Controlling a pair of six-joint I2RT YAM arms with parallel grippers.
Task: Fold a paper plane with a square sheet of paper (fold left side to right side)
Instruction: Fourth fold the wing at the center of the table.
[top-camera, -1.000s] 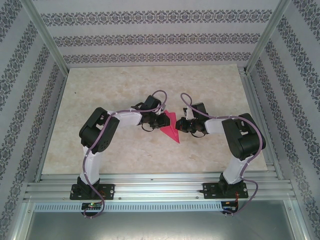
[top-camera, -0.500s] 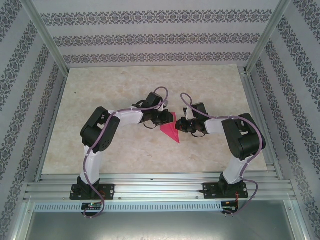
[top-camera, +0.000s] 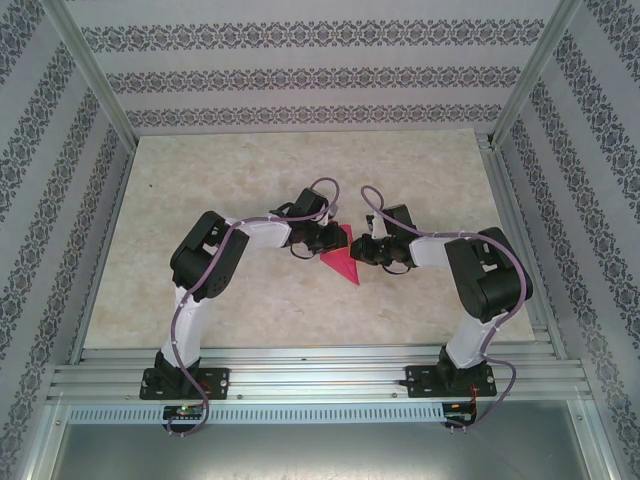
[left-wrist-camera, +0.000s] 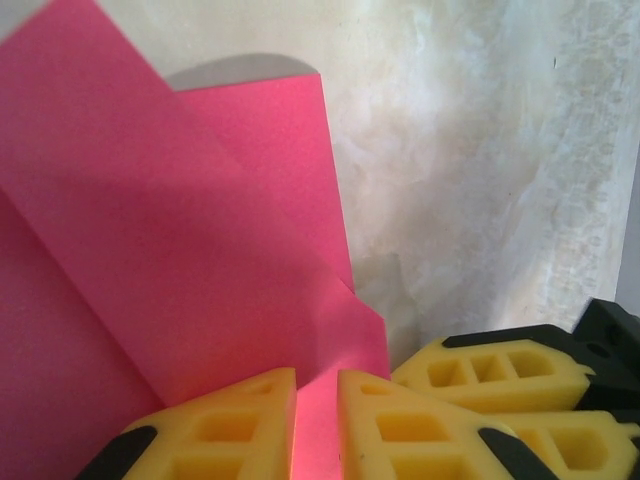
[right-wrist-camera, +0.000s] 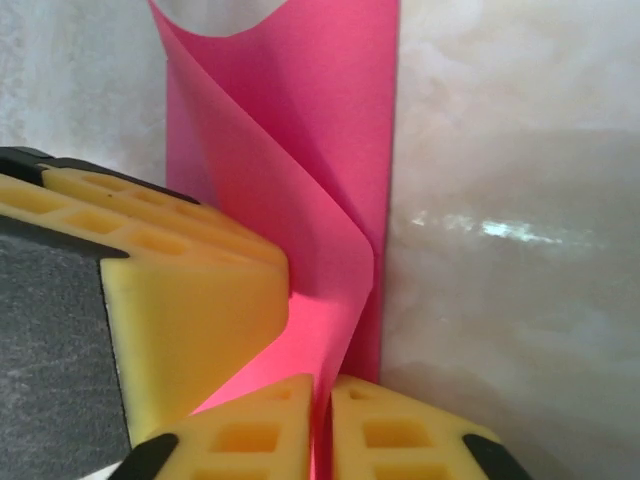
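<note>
Pink-magenta paper, already creased into a narrow kite with its sharp tip aimed toward the bottom of the frame, lies at the middle of the tabletop (top-camera: 230, 170) in the top view. This paper plane (top-camera: 340, 262) is clearly past the plain-square stage. The left gripper (top-camera: 327, 238) meets it from the left and the right gripper (top-camera: 367, 250) from the right, both low over the sheet. In the left wrist view the left gripper (left-wrist-camera: 317, 425) has its jaws narrow, pinched on a pink edge at the bottom of the frame. Layered flaps of the paper plane (left-wrist-camera: 200, 260) spread up and to the left, and the other arm's yellow fingers (left-wrist-camera: 490, 372) sit at the lower right. In the right wrist view the right gripper (right-wrist-camera: 322, 435) has its jaws nearly together on the near edge, and a flap of the paper plane (right-wrist-camera: 290, 180) rises and curls over in a loose roll, not flat. By my reading the left-to-right fold is under way but not finished. The raised flap has yet to be laid onto the right side with edges matched and the crease pressed flat.
</note>
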